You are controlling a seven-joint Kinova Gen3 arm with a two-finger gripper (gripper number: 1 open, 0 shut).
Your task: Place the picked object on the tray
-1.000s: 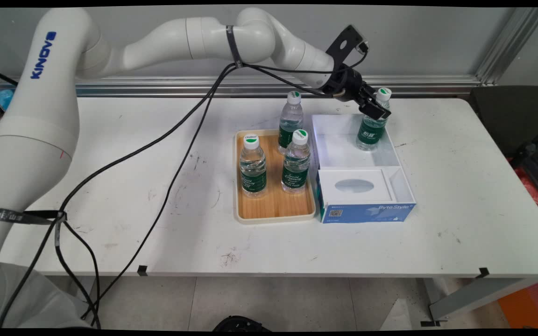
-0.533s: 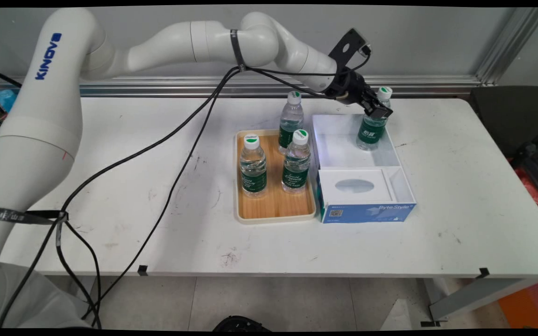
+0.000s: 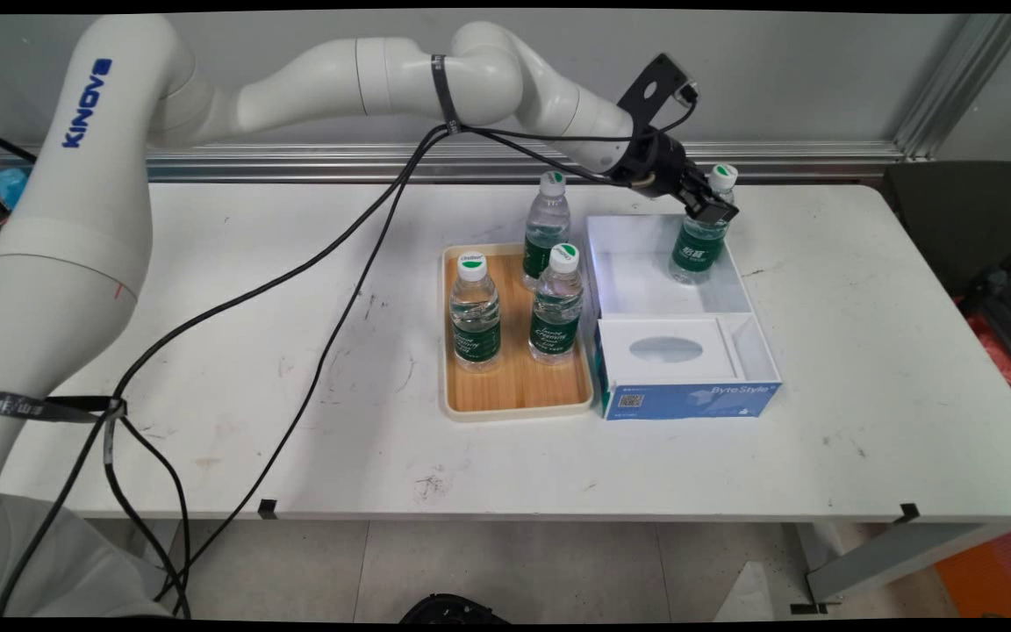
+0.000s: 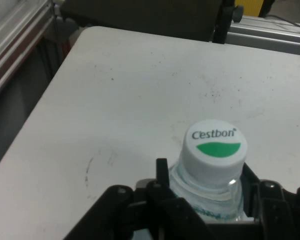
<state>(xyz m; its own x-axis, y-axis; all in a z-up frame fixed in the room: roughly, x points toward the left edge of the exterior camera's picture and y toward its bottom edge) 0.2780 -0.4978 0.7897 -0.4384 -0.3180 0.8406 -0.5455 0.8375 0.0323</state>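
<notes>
My gripper (image 3: 709, 206) is at the neck of a water bottle (image 3: 696, 250) with a green label and a white cap. The bottle stands upright in the far right corner of an open white box (image 3: 646, 272) with a blue front. In the hand view the fingers (image 4: 162, 170) press against either side of the bottle (image 4: 215, 145) just under its cap, so the gripper (image 4: 205, 172) is shut on it. The bottle's base rests on the box floor.
Left of the box lies a wooden tray (image 3: 514, 386) with two like bottles (image 3: 476, 312) (image 3: 555, 307) on it and a third (image 3: 547, 228) at its far end. The box's near part holds a white insert (image 3: 668, 351). Black cables (image 3: 312, 369) trail across the table's left half.
The gripper has barely moved at the bottle's neck. The bottle stays upright in the same corner of the box.
</notes>
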